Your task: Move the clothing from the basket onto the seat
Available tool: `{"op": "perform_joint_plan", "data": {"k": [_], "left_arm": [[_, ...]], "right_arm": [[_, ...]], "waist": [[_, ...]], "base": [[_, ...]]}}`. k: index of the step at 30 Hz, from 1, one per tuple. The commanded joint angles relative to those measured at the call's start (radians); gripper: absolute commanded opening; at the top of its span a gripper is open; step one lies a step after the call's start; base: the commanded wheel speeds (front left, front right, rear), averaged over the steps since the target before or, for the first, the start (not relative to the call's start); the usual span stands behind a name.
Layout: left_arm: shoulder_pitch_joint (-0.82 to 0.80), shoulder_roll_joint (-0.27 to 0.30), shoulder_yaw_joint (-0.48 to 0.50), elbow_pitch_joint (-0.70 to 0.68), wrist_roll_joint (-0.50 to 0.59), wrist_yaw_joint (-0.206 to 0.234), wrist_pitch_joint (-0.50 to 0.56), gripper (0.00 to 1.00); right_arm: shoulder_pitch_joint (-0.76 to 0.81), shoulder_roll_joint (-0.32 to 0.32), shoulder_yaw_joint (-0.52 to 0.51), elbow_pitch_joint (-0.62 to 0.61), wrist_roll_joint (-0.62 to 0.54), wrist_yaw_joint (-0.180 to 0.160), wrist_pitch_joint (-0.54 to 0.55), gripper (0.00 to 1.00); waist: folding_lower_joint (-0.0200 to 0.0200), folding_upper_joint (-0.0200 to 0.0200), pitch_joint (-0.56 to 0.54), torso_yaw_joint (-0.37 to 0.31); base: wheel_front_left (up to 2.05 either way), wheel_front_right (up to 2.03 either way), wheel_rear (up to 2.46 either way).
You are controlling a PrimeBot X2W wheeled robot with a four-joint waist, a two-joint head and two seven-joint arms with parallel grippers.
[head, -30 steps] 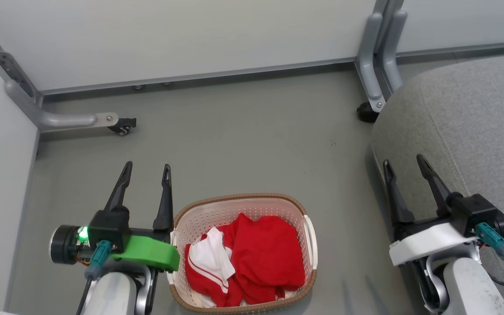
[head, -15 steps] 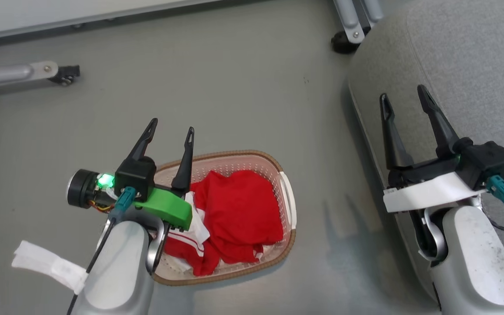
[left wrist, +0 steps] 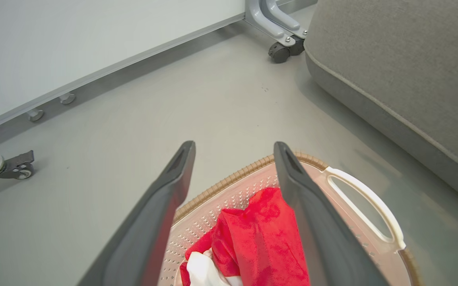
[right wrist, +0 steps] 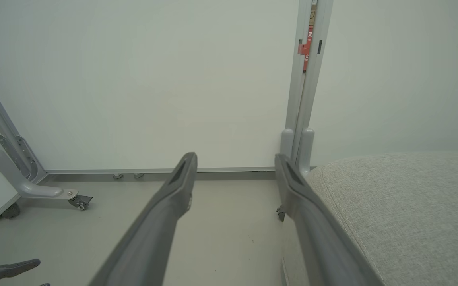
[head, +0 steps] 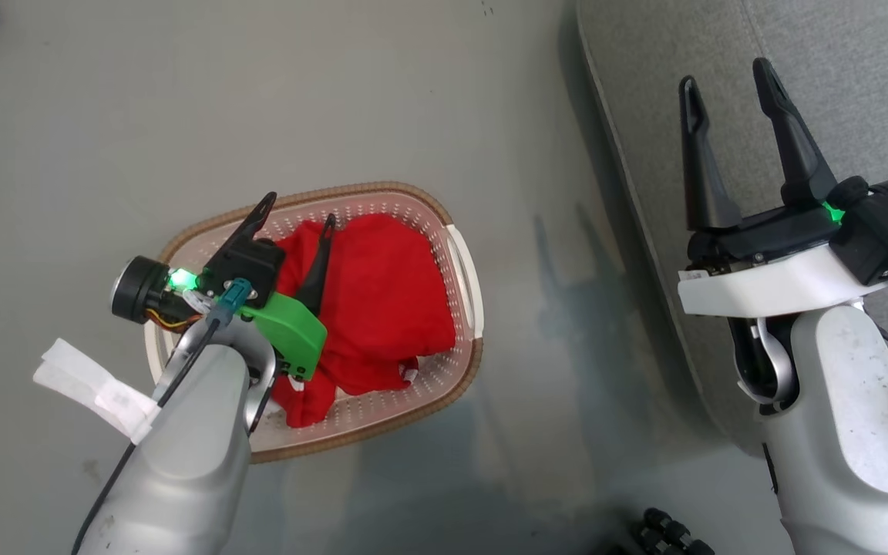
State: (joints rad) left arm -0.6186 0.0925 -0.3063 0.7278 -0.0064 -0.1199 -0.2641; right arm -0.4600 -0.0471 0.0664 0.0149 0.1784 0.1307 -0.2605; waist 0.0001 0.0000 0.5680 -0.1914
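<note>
The cream basket [head: 463, 266] with a brown rim stands on the floor, left of centre in the head view. Red clothing [head: 382, 301] is heaped inside it; a white patch shows in the left wrist view among the clothing [left wrist: 261, 242]. My left gripper [head: 299, 208] hangs open over the basket's left half, above the fabric, nothing between its fingers. The basket [left wrist: 356, 198] lies below the left gripper [left wrist: 233, 147]. My right gripper [head: 725, 73] stands open over the edge of the grey seat [head: 852, 85]. The right wrist view has the right gripper [right wrist: 235, 159] beside the seat [right wrist: 404, 206].
Grey floor [head: 182, 100] surrounds the basket. White partition panels on grey caster legs [left wrist: 280, 51] stand behind. A caster foot [right wrist: 80, 202] sits at the far left. White tape [head: 97, 389] hangs from my left forearm. A dark object [head: 667, 532] lies at the bottom edge.
The head camera has tilted down and the picture has shifted. My left gripper has moved from beside the basket to over the red clothing. Both grippers stay open.
</note>
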Motion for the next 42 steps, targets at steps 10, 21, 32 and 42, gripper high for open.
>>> {"op": "perform_joint_plan", "data": {"k": [10, 21, 32, 42], "left_arm": [[-0.148, 0.033, -0.045, 0.205, 0.019, -0.008, -0.001, 1.00], [-0.268, 0.018, -0.086, 0.430, 0.009, -0.010, -0.001, 1.00], [-0.373, 0.002, -0.129, 0.536, 0.017, -0.011, 0.030, 1.00], [-0.412, -0.013, -0.185, 0.557, 0.023, -0.011, 0.078, 1.00]], "right_arm": [[-0.071, -0.002, 0.012, -0.035, 0.018, 0.000, -0.003, 1.00], [-0.102, -0.002, 0.015, -0.058, 0.024, 0.000, -0.003, 1.00], [-0.124, -0.002, 0.010, -0.076, 0.032, 0.000, -0.003, 1.00], [-0.111, -0.001, 0.006, -0.105, 0.024, 0.000, -0.003, 1.00]], "waist": [[-0.0001, 0.0000, 0.228, -0.068], [-0.0001, 0.0000, 0.337, -0.070], [-0.0001, 0.0000, 0.425, -0.065], [-0.0001, 0.0000, 0.467, -0.057]], "base": [[0.00, 0.00, 0.00], [0.00, 0.00, 0.00], [0.00, 0.00, 0.00], [0.00, 0.00, 0.00]]}}
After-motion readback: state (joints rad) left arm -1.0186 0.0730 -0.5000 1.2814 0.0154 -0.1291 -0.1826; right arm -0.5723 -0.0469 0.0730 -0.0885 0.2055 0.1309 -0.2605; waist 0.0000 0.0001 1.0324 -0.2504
